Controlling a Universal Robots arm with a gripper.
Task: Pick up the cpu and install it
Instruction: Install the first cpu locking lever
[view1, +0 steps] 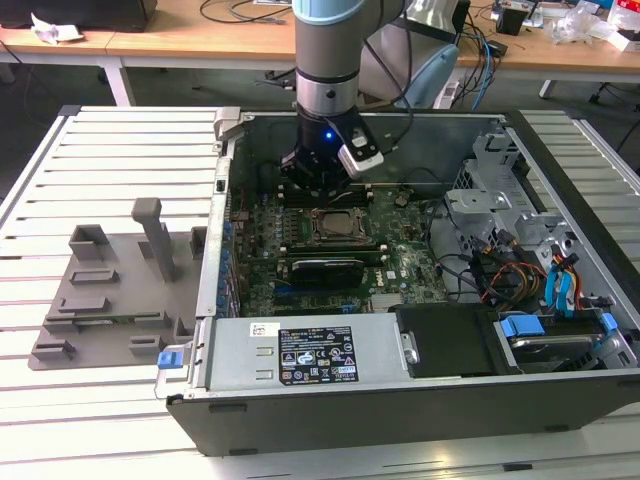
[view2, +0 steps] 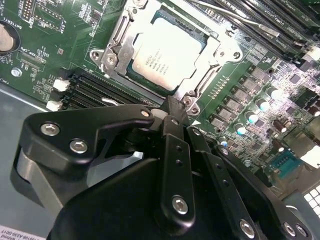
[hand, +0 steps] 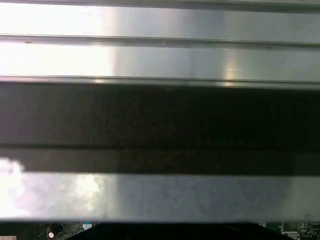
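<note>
Open computer case (view1: 400, 400) on slatted table (view1: 120, 160), one cpu (view2: 167, 57) seated in socket, fingers (view2: 172, 107) pressed together, empty, just beside it

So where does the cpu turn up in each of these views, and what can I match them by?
Exterior view: the cpu sits in its socket mid-motherboard, inside the open computer case, just in front of the gripper.
Second wrist view: the cpu lies in the socket frame, beyond the gripper.
First wrist view: I cannot make it out here.
Shared landmark: the green motherboard.
</note>
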